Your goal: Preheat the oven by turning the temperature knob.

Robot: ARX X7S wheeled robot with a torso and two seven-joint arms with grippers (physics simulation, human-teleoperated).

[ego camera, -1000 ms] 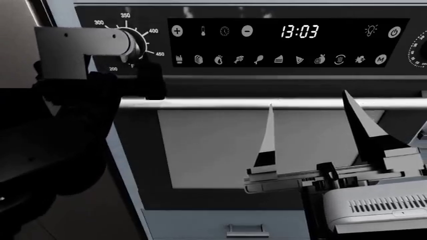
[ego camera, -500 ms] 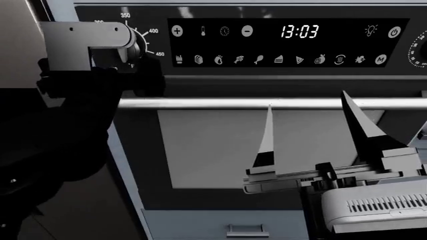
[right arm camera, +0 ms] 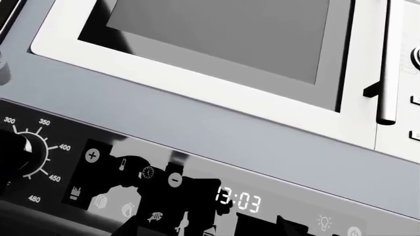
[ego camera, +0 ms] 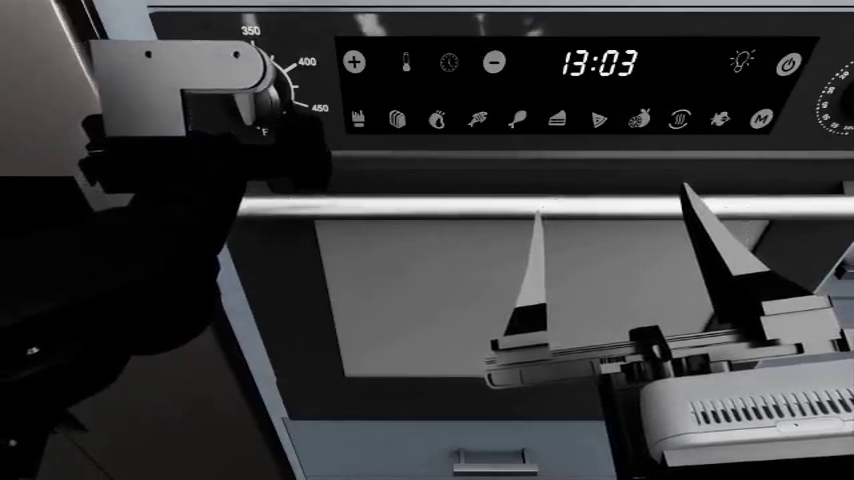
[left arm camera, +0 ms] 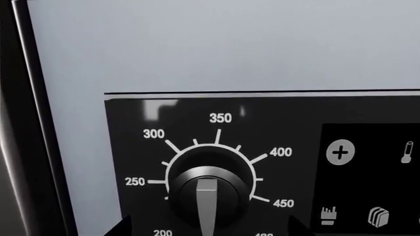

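The temperature knob (left arm camera: 208, 191) is silver and black, ringed by white numbers 200 to 480, with its pointer toward the bottom of the dial. My left gripper (left arm camera: 210, 231) is open; its dark fingertips (left arm camera: 123, 227) stand either side of the knob, apart from it. In the head view the left gripper (ego camera: 274, 110) and its grey bracket cover the knob at the oven panel's left end; only 350, 400 and 450 show. My right gripper (ego camera: 627, 270) is open and empty, pointing up just below the oven handle.
The oven's black panel carries a clock display (ego camera: 598, 64) reading 13:03 and touch icons. A second knob (ego camera: 841, 100) with fine ticks sits at the right edge. The silver handle bar (ego camera: 534, 207) crosses above the door window (ego camera: 427, 300). A microwave (right arm camera: 217, 39) sits above.
My left gripper and its bracket have moved up and a little right, now covering the 300 mark and closing in on the knob. The right arm has barely moved.
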